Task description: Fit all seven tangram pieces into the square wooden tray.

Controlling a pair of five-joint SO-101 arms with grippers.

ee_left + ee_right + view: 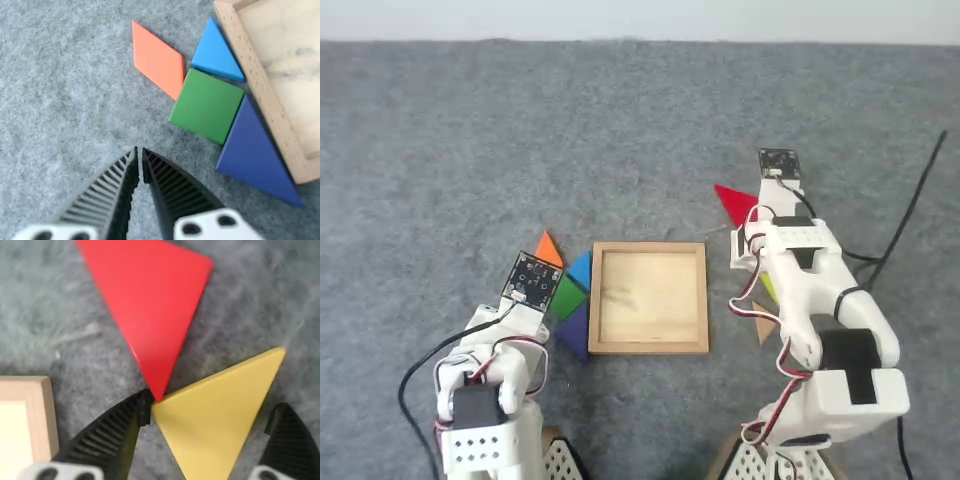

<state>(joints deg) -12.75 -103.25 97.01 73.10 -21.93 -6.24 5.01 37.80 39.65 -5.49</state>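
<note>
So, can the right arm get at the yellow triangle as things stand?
Probably yes: the right gripper is open astride the yellow triangle, which lies flat on the carpet. The red triangle has its tip right at one corner, though.

Seven tangram pieces are out: one orange parallelogram (157, 59), one green square (207, 105) and five triangles, namely a light blue triangle (215, 52), dark blue triangle (255, 155), red triangle (150, 300), yellow triangle (215, 420) and tan triangle (763, 328). Four lie left of the single square wooden tray (648, 247), three right of it. Two arms stand at the near side, the left arm (485, 400) and the right arm (820, 310).
</note>
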